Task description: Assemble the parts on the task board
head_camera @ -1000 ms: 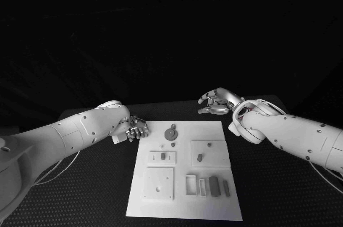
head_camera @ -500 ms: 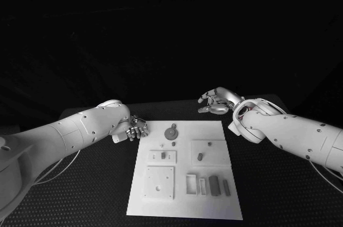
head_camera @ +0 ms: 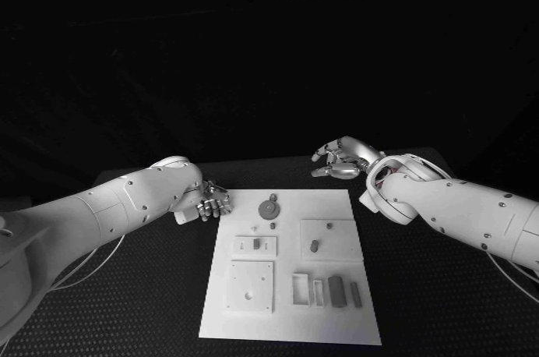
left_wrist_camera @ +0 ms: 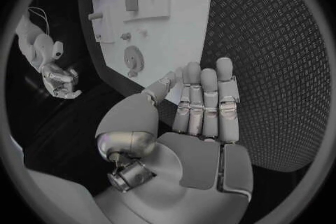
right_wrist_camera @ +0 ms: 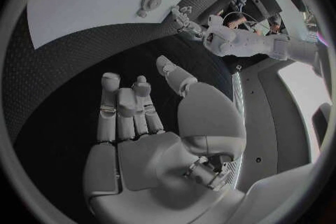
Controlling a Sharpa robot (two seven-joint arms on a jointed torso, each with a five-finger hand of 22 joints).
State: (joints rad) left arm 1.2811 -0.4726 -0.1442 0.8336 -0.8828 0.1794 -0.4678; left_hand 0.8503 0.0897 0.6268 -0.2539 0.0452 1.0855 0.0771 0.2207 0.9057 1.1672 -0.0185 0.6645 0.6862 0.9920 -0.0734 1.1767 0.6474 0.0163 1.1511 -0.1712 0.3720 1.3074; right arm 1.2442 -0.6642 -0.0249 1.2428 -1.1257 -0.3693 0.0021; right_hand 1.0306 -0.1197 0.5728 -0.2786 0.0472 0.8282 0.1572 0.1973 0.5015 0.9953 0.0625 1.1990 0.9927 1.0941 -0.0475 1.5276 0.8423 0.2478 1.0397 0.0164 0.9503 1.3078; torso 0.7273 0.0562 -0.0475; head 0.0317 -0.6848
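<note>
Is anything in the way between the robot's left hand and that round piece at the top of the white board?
Nothing visible is. The left hand is mostly closed beside the task board, and only bare black table and white board lie between it and the round part.

You have a black surface (head_camera: 135, 295) in front of you, covered by a dark mat with a fine raised grid pattern (left_wrist_camera: 280, 39); beyond its far edge everything is dark.

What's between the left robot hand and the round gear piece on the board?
Nothing: in the head view only bare task board separates the left robot hand from the round gear piece.
</note>
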